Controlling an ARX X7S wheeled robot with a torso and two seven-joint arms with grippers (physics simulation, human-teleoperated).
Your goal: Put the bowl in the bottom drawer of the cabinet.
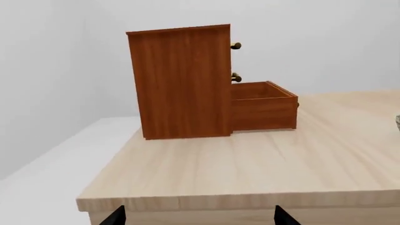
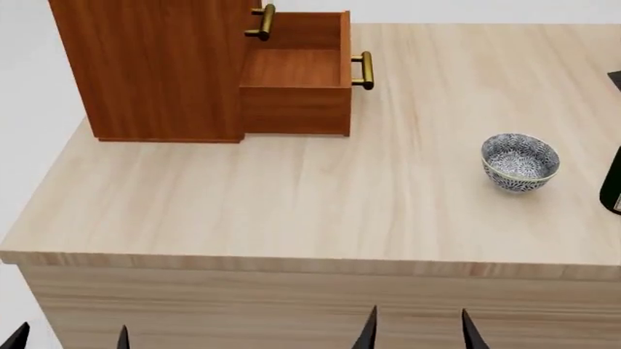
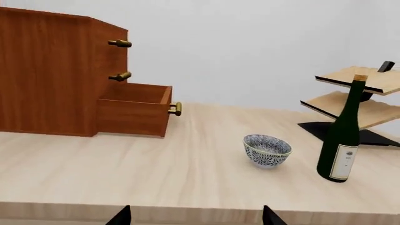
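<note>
The bowl [image 2: 520, 161] [image 3: 267, 149], blue-grey and white patterned, stands upright on the table's right part. The reddish-brown cabinet [image 2: 155, 65] [image 1: 181, 82] [image 3: 47, 70] stands at the far left. Its bottom drawer [image 2: 296, 80] [image 1: 263, 105] [image 3: 134, 108] is pulled out and shows nothing inside. Both grippers hang below the table's near edge, far from the bowl. My left gripper [image 2: 68, 338] [image 1: 198, 216] is open with nothing between its fingertips. My right gripper [image 2: 417, 333] [image 3: 195, 216] is open too, and holds nothing.
A dark green wine bottle [image 3: 342, 136] stands right of the bowl, its edge showing in the head view [image 2: 612, 182]. A pale wood rack on a black base [image 3: 356, 101] is behind it. The light wood table [image 2: 291, 196] ends close in front of both grippers.
</note>
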